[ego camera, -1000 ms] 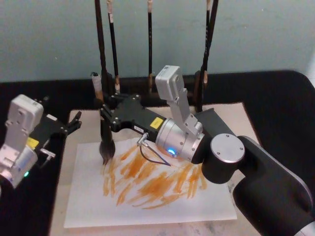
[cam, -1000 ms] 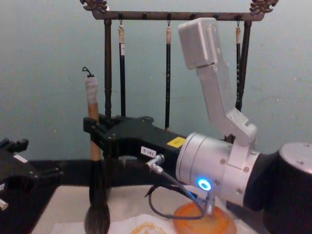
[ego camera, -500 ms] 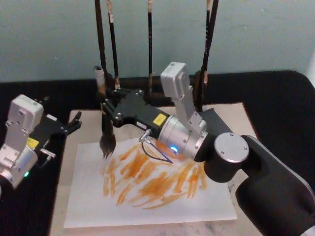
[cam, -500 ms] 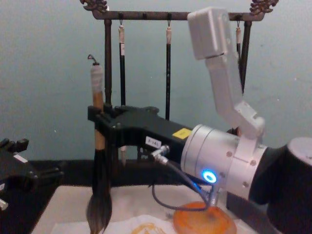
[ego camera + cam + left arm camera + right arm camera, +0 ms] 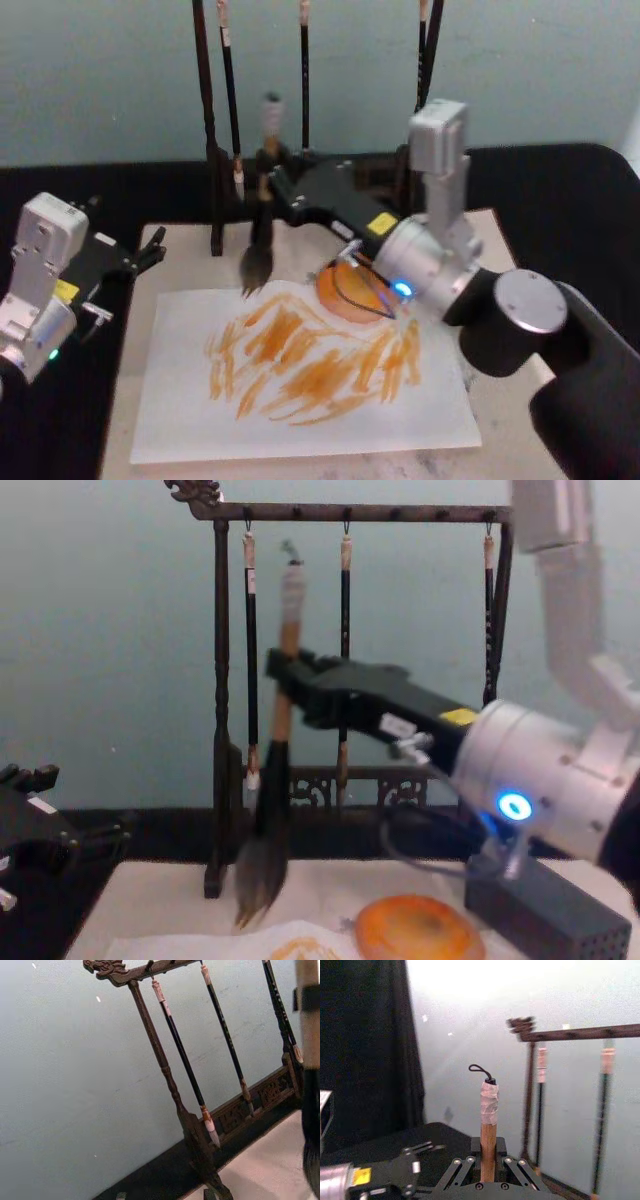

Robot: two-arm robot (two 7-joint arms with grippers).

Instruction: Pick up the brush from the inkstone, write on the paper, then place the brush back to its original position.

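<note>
Above the paper's [image 5: 300,410] far edge, the right end effector [image 5: 268,186] clamps the brush [image 5: 261,215] upright, near the inkstone [image 5: 338,292]. Risk: swinging bristles smear the sheet or miss the inkstone. Left end effector [image 5: 152,250] idle at bench [image 5: 570,200] left.

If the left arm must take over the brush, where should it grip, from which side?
Probably the tan handle between the white cap and the right gripper, coming from the robot's left: the brush hangs nearly upright, and that stretch is bare and rigid, unlike the bristles.

Beige mat [image 5: 182,264] on black table [image 5: 580,200]
</note>
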